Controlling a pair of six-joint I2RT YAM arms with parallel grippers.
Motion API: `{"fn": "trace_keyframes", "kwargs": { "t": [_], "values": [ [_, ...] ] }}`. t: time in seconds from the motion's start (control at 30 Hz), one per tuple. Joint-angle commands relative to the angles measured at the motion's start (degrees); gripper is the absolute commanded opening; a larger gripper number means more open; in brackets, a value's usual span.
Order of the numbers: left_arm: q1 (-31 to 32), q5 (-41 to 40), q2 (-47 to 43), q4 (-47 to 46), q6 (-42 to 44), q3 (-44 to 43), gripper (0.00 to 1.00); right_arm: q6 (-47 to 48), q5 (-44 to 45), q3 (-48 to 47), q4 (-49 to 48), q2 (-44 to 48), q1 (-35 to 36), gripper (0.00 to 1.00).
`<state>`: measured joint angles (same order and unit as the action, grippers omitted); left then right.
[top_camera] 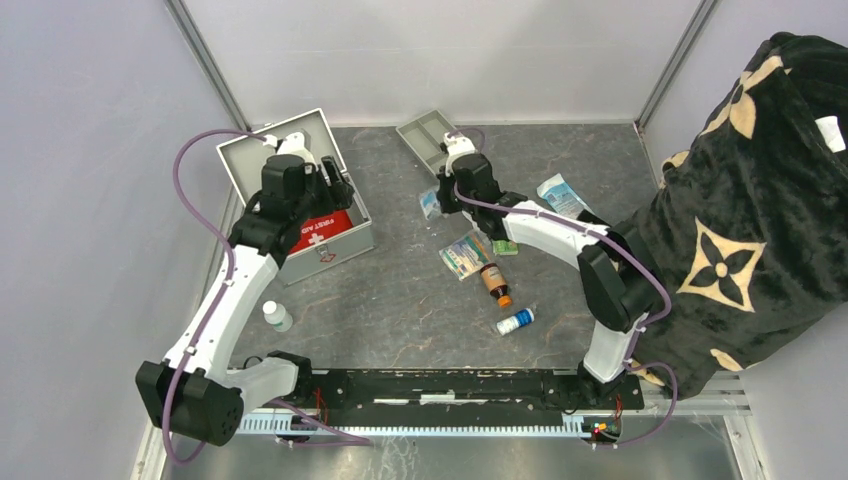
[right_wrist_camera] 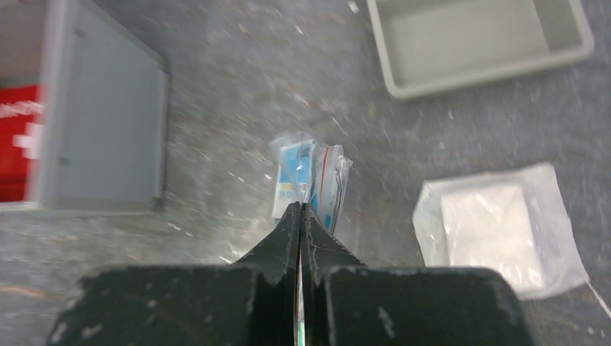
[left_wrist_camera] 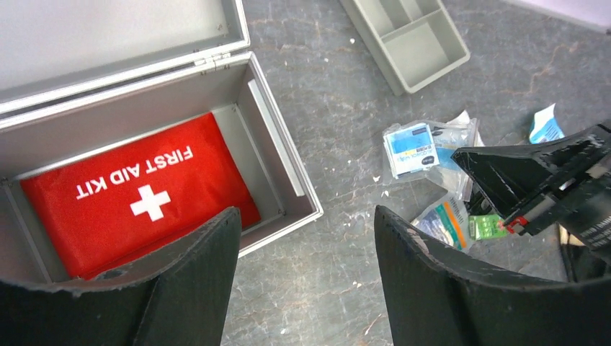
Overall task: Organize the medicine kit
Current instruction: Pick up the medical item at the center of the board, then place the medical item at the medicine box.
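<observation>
The medicine kit [top_camera: 330,255] is a silver-grey metal case at the back left, its lid [top_camera: 262,152] open. A red first aid pouch [left_wrist_camera: 144,194] lies inside. My left gripper [left_wrist_camera: 306,214] is open and empty, hovering over the case's right front corner and the bare table beside it. My right gripper [right_wrist_camera: 300,206] is shut and empty above a clear packet holding a blue-and-white box [right_wrist_camera: 310,180]. The packet lies on the table right of the case. That packet also shows in the left wrist view [left_wrist_camera: 411,148].
A shallow grey divided tray [top_camera: 418,143] lies at the back centre. A white gauze packet [right_wrist_camera: 497,223], a flat packet [top_camera: 463,255], a small green box [top_camera: 503,247], a brown bottle [top_camera: 495,280] and a blue-and-white bottle [top_camera: 515,321] lie centre right. A white bottle [top_camera: 277,316] stands front left. A black patterned blanket [top_camera: 760,200] fills the right.
</observation>
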<state>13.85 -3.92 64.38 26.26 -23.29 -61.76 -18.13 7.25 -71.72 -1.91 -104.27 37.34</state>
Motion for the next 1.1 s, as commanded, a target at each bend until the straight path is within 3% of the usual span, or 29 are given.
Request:
{"fn": "trace_keyframes", "kwargs": {
  "t": [0.0, 0.27, 0.57, 0.6, 0.67, 0.73, 0.93, 1.07],
  "values": [
    [-0.1, -2.3, -3.1, 1.0, -1.1, -4.4, 0.74, -1.3, -6.9, -4.6, -5.2, 3.4, 0.5, 0.0],
    [-0.1, -10.6, -8.9, 3.6, -3.1, -6.6, 0.74, -4.2, -14.2, -13.7, -9.3, 1.8, 5.9, 0.0],
    [-0.1, -18.5, -12.5, 7.2, -3.7, -8.1, 0.75, -7.7, -19.4, -31.8, -9.1, -14.4, 13.4, 0.0],
    [-0.1, -18.7, -12.8, 7.5, -3.6, -8.2, 0.75, -8.0, -19.7, -33.7, -9.1, -16.1, 13.9, 0.02],
    [-0.1, -18.8, -13.3, 7.8, -3.5, -8.2, 0.75, -8.8, -20.6, -36.2, -10.0, -19.3, 14.4, 0.22],
    [-0.1, -19.0, -13.6, 8.0, -3.4, -8.1, 0.76, -9.3, -20.6, -37.9, -10.5, -21.1, 14.4, 0.3],
    [-0.1, -18.9, -13.7, 8.2, -3.3, -7.7, 0.77, -4.2, -17.1, -35.4, -9.4, -16.8, 13.3, 0.4],
    [-0.1, -16.8, -13.5, 7.1, -2.7, -7.0, 0.77, -2.8, -13.3, -22.3, -11.0, -5.8, 8.9, 0.41]
  ]
}}
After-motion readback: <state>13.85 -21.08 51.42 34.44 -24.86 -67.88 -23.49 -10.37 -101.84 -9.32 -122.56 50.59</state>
